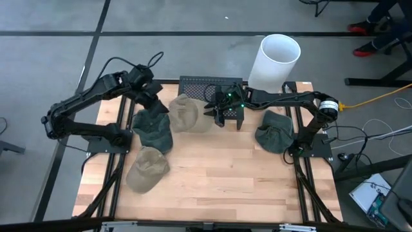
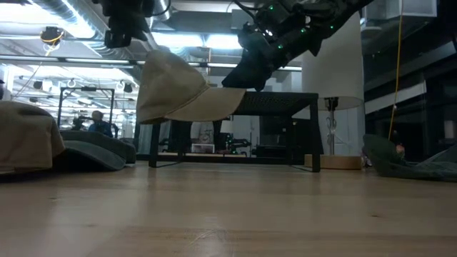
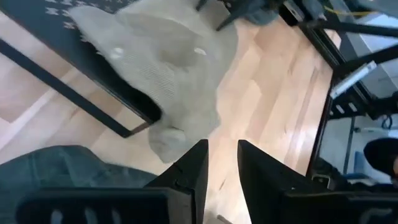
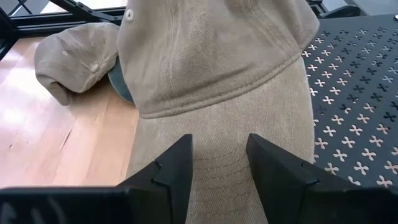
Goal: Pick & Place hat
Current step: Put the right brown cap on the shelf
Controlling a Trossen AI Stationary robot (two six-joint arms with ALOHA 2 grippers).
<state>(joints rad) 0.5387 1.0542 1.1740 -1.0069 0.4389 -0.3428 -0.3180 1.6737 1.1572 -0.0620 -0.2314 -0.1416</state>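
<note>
A tan hat (image 1: 187, 113) lies on the left near corner of the black perforated rack (image 1: 212, 85). Its brim (image 4: 217, 112) rests on the rack top, and its crown (image 2: 168, 82) hangs over the rack's edge, clear of the table. My right gripper (image 4: 219, 142) stands open over the brim, reaching in from the table's right. My left gripper (image 3: 222, 163) is open by a narrow gap with nothing in it, up and to the left of the hat (image 1: 156, 98). My right gripper has its two open fingers (image 4: 177, 165) over the top of the tan hat's brim (image 4: 217, 163), slanting down from the table's right and lying along the brim. The brim is wider than the gap and passes under both fingers. I cannot tell whether they touch it.
A dark green hat (image 1: 153, 131) and a second tan hat (image 1: 147, 169) lie on the wooden table at the left. Another green hat (image 1: 275, 133) lies at the right by the right arm's base. A white lamp (image 1: 277, 57) stands at the back of the table.
</note>
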